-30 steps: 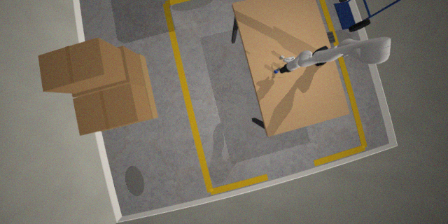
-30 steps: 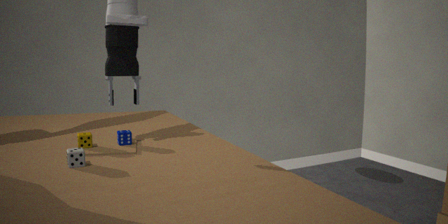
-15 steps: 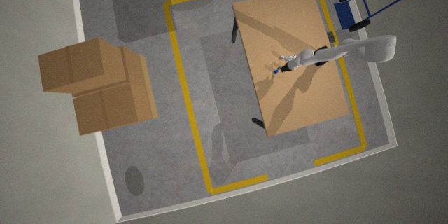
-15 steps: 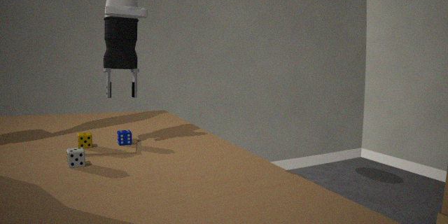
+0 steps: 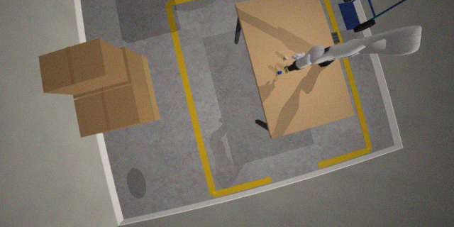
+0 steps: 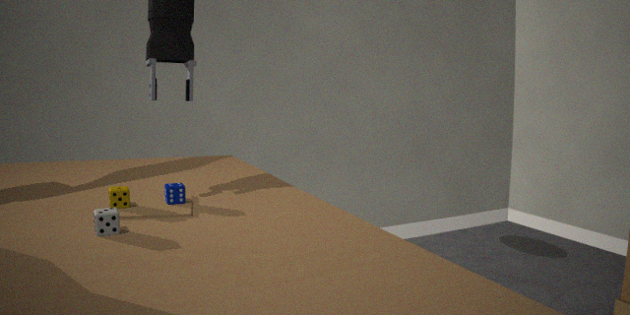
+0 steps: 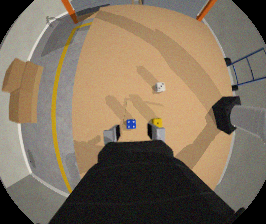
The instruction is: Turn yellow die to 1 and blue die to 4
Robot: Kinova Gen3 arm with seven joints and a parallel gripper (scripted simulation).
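The yellow die [image 6: 119, 197] [image 7: 157, 122] lies flat with a single pip on top. The blue die [image 5: 279, 72] [image 6: 175, 194] [image 7: 131, 124] lies flat with four pips on top. Both stand apart on the mat [image 6: 148, 207] [image 7: 144, 123], which has nearly the table's colour and shows mainly by its thin outline. The white die [image 5: 285, 58] [image 6: 106, 221] [image 7: 160, 87] lies flat beyond that outline; its top pips are too small to read surely. My gripper [image 6: 171, 99] [image 7: 133, 129] is open and empty, pointing down, high above the dice.
The wooden table [image 5: 301, 18] [image 6: 305, 256] [image 7: 184, 155] carries the dice, with arm shadows across it. Its edge lies beyond the blue die. Cardboard boxes [image 5: 106, 89] [image 7: 24, 95] and a blue hand truck [image 5: 349, 15] [image 7: 251, 70] stand off the table.
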